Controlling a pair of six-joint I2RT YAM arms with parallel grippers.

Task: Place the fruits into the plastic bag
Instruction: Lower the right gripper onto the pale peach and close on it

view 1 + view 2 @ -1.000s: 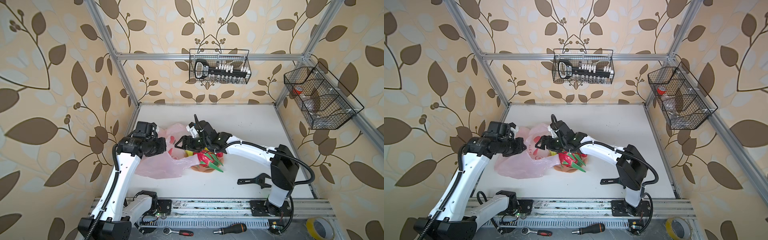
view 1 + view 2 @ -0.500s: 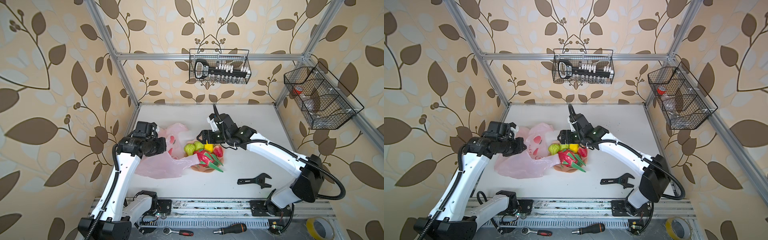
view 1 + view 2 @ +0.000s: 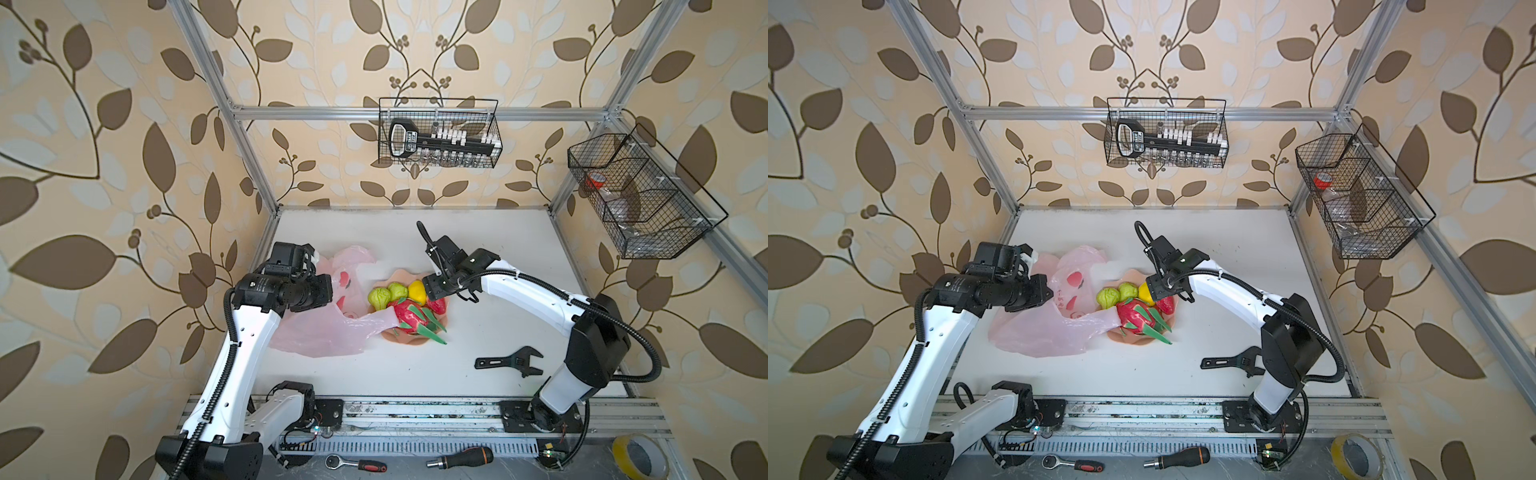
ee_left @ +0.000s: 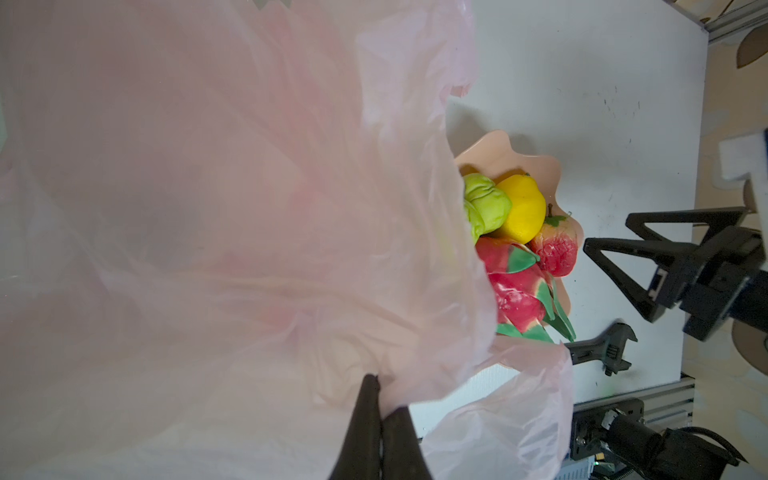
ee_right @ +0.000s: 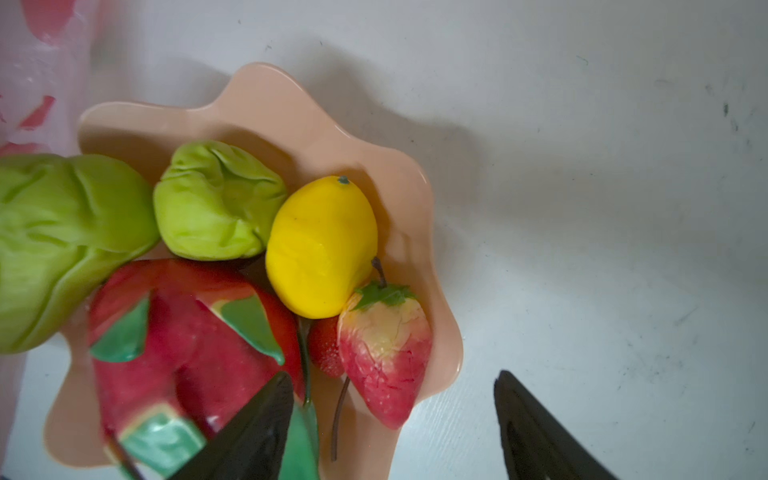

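A black wrench (image 3: 511, 362) lies nearest, on the right of the white table (image 3: 415, 376). Farther in, the dragon fruit (image 3: 411, 319) fills the near side of the peach bowl (image 3: 400, 338), with a flap of the plastic bag (image 3: 320, 336) draped against it from the left. The left gripper (image 4: 380, 399) pinches the bag's edge tight. Behind sit two pears (image 3: 380, 297), a yellow fruit (image 3: 417, 291) and two strawberries (image 5: 384, 353). The right gripper (image 5: 394, 376) hovers over the bowl's right side, fingers spread wide, empty.

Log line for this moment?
left hand: shut on thin pink plastic bag | right hand: open above edge of peach scalloped bowl
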